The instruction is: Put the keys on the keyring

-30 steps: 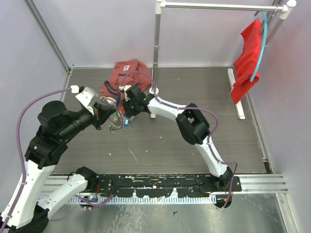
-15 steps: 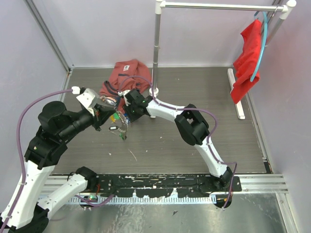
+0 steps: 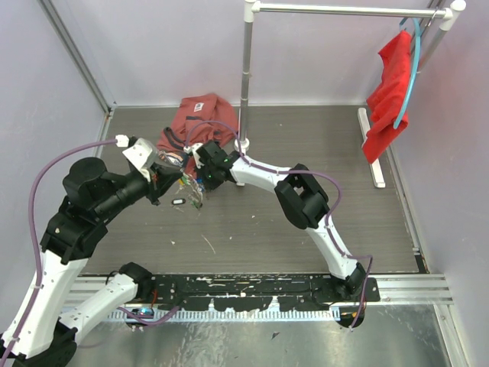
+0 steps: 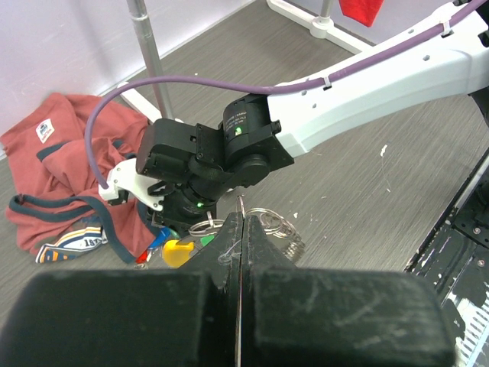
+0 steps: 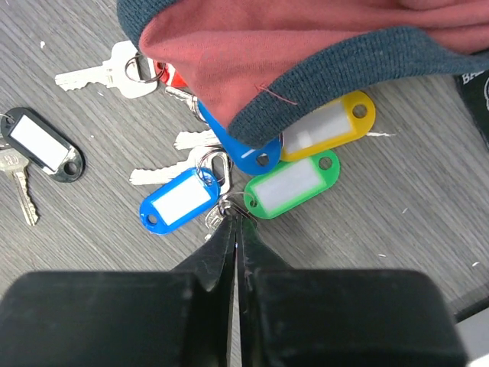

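Several loose keys lie on the grey floor in the right wrist view: one with a blue tag (image 5: pixel 179 200), one with a green tag (image 5: pixel 294 183), one with a yellow tag (image 5: pixel 328 126) and one with a black tag (image 5: pixel 42 145). My right gripper (image 5: pixel 234 212) is shut on the small ring and key head of the green-tagged key. My left gripper (image 4: pixel 241 218) is shut on the thin wire of the keyring (image 4: pixel 269 222), whose loops and silvery keys stick out past its tips. In the top view both grippers meet at the left gripper (image 3: pixel 177 183) and right gripper (image 3: pixel 197 185).
A red garment (image 5: pixel 306 46) with a dark hem covers part of the blue and yellow tags. A red-tagged silver key (image 5: pixel 107 73) lies at its edge. The clothes rail pole (image 3: pixel 246 76) stands just behind the arms, and a red cloth (image 3: pixel 388 92) hangs at the far right.
My right gripper shifted a little left and down toward the left one, then its jaws closed on the green-tagged key. The left gripper stayed shut and almost still.
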